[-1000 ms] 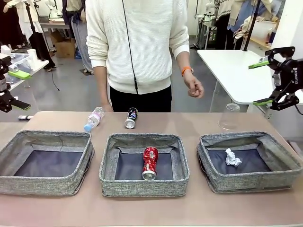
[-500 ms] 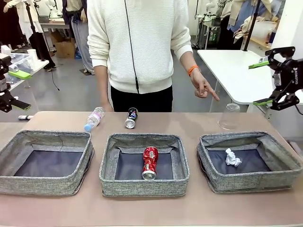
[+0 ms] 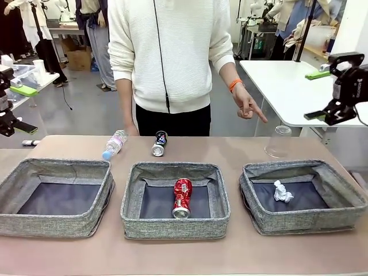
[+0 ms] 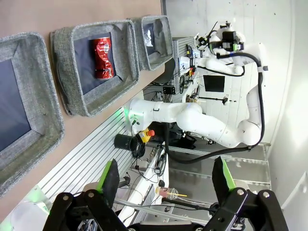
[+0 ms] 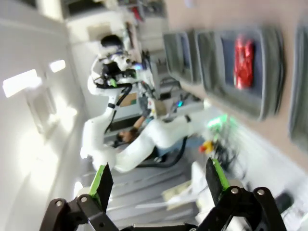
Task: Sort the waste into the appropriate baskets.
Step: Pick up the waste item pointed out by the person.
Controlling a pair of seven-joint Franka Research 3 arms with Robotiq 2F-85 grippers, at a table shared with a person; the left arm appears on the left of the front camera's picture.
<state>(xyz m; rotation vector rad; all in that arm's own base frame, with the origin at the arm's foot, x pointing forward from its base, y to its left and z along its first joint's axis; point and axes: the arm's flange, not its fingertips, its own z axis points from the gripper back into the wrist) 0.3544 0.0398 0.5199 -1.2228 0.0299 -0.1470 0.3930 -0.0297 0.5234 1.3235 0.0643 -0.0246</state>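
In the front view you get bright, even light; the baskets (image 3: 175, 227) cast only soft, faint shadows on the table (image 3: 241, 256). Your left wrist view is sharp, with lines bent toward the edges. Your right wrist view is blurred throughout, with white glare at its upper left.

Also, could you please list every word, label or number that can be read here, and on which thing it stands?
No text reads clearly.
The red can: white print, too blurred.
The dark can: a logo, too small.
The bottle: pale label, too small.
The right gripper: white lettering on its body, at the picture's edge, unreadable.
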